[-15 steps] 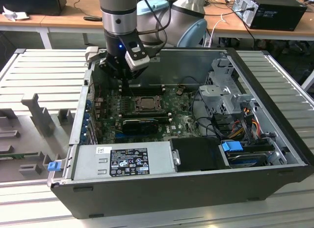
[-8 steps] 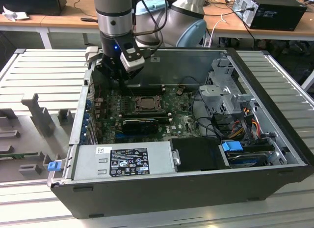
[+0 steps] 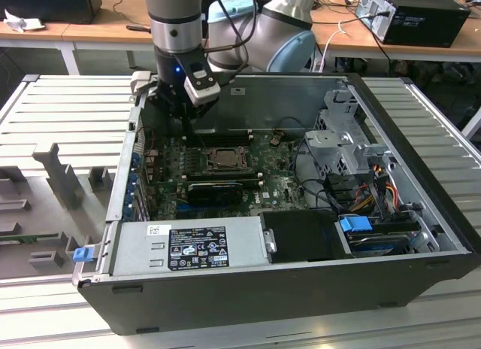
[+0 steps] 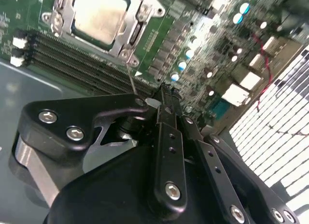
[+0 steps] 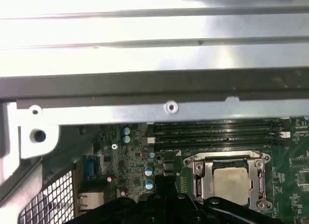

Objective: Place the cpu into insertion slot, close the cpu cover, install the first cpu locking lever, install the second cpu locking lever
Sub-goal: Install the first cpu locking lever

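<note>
The cpu [image 4: 99, 14] [image 5: 232, 184] lies flat in the insertion slot [image 3: 223, 158], its silvery-tan face showing through the window of the cpu cover [image 4: 136, 22] [image 5: 200, 178], which is folded down over it. From a socket corner a thin locking lever [image 4: 130, 75] rises and ends right beside my fingertips; I cannot tell whether it touches them. My gripper [image 4: 165, 92] [image 5: 166, 181] [image 3: 186, 125] hangs just off the socket's edge, over the board between the socket and the case's rear wall. The black fingers stand together, shut, with nothing visibly clamped.
The green board [image 3: 278, 185] lies in an open black computer case [image 3: 248, 289]. Long black memory slots [image 4: 72, 60] [image 5: 217, 132] run along the socket. A metal case wall [image 5: 154, 108] is close by. A drive cage [image 3: 346, 142] and cables [image 3: 372, 187] fill the exterior view's right.
</note>
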